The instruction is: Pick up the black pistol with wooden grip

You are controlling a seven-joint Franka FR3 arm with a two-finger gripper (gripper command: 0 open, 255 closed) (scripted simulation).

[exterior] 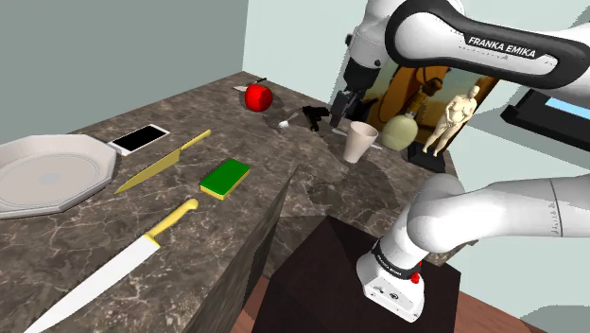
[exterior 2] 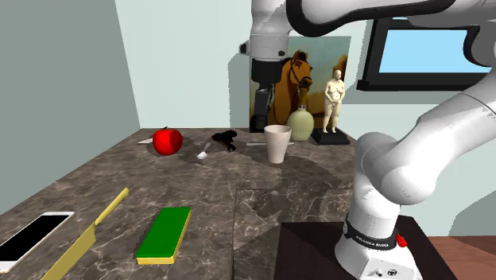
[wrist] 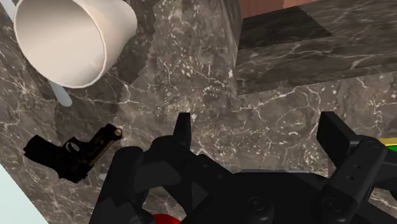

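While the arm is stretched over the far end of the dark marble counter (exterior: 274, 166), the gripper (exterior: 338, 108) is seen poised above the surface. In the wrist view the two black fingers (wrist: 182, 129) are spread wide apart; only bare marble is seen between them, and nothing is gripped.

Pistol (exterior: 313, 117): black, with a brownish grip (wrist: 104, 141) noted in the wrist view. It is laid flat on the counter, between the red apple (exterior: 258, 96) and the pale cup (exterior: 359, 142). In the wrist view it is found off to one side of the fingers, outside their gap, on the cup's side. It is not touched by the gripper.

A small white item (exterior: 284, 124) is noted just beside the pistol, towards the apple.

The cup is stood upright, mouth open. Behind it, against a horse painting (exterior 2: 306, 71), a rounded vase (exterior: 399, 131) and a tan figurine (exterior: 454, 115) are placed.

Nearer the camera in the shoulder view, well apart from the pistol, are recorded: a green sponge (exterior: 226, 178), a yellow knife (exterior: 161, 163), a phone (exterior: 139, 139), an octagonal plate (exterior: 102, 163), and a large knife (exterior: 113, 270) with a yellow handle.
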